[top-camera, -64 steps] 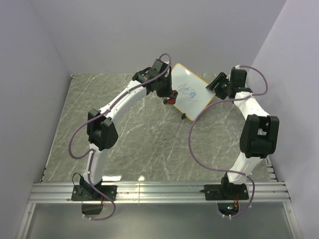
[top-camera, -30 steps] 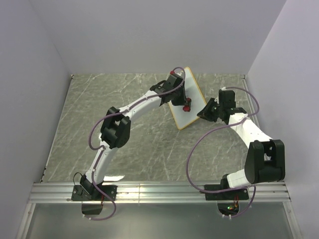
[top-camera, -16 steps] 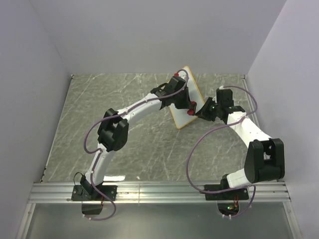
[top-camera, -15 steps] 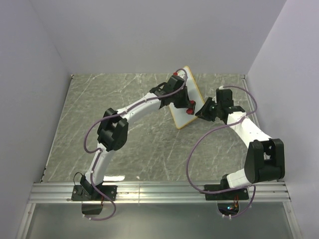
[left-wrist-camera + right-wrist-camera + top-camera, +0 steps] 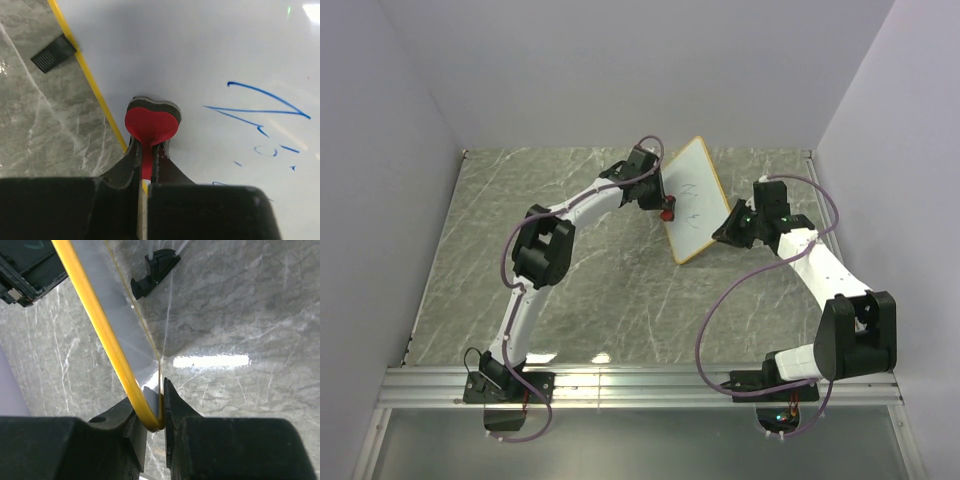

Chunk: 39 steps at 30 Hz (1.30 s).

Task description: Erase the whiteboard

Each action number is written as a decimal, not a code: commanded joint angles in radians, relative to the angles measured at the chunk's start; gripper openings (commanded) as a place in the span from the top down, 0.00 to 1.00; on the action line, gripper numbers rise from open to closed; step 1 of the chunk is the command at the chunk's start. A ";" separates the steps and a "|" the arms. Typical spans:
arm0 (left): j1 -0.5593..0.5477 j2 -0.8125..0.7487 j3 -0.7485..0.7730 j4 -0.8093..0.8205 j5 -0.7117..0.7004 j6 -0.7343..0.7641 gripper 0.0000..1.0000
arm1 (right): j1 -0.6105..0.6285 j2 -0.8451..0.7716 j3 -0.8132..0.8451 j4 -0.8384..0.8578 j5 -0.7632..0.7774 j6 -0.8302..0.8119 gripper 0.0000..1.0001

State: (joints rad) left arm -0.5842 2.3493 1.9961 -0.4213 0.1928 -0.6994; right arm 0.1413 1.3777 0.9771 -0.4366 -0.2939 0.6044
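Observation:
The whiteboard [image 5: 695, 200], white with a thin yellow frame, is tilted up on edge at the back middle of the table. Faint blue marks show on it in the top view and clearly in the left wrist view [image 5: 260, 105]. My left gripper [image 5: 664, 208] is shut on the red eraser [image 5: 151, 125], whose dark pad presses the board near its left yellow edge [image 5: 95, 90]. My right gripper [image 5: 732, 228] is shut on the whiteboard's yellow corner [image 5: 150, 417] and holds the board up. A black foot [image 5: 152, 271] shows on the board's back.
The grey marble tabletop [image 5: 590, 290] lies under both arms. Lilac walls stand at the back and on both sides. A metal rail [image 5: 640, 385] carries the arm bases at the near edge. Purple cables loop along both arms.
The left gripper has moved the eraser back left across the board, from its right part toward its left edge. The right gripper keeps holding the tilted board's corner.

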 commanded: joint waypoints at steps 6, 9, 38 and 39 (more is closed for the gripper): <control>-0.169 -0.162 -0.129 0.084 0.077 0.006 1.00 | 0.011 -0.017 0.014 0.006 -0.007 0.043 1.00; -0.206 -0.195 -0.172 0.122 0.124 -0.038 1.00 | 0.014 -0.014 0.018 0.015 -0.008 0.058 1.00; -0.081 0.004 0.075 0.084 0.109 -0.015 1.00 | 0.044 -0.189 -0.077 0.027 -0.126 0.106 1.00; -0.089 -0.010 0.078 0.084 0.118 -0.006 1.00 | 0.044 -0.193 -0.078 0.030 -0.129 0.106 1.00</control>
State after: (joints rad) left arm -0.6323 2.3421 2.0178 -0.3305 0.2760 -0.7525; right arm 0.1661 1.2289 0.8978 -0.4351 -0.3443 0.6899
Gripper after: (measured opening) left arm 0.056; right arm 0.151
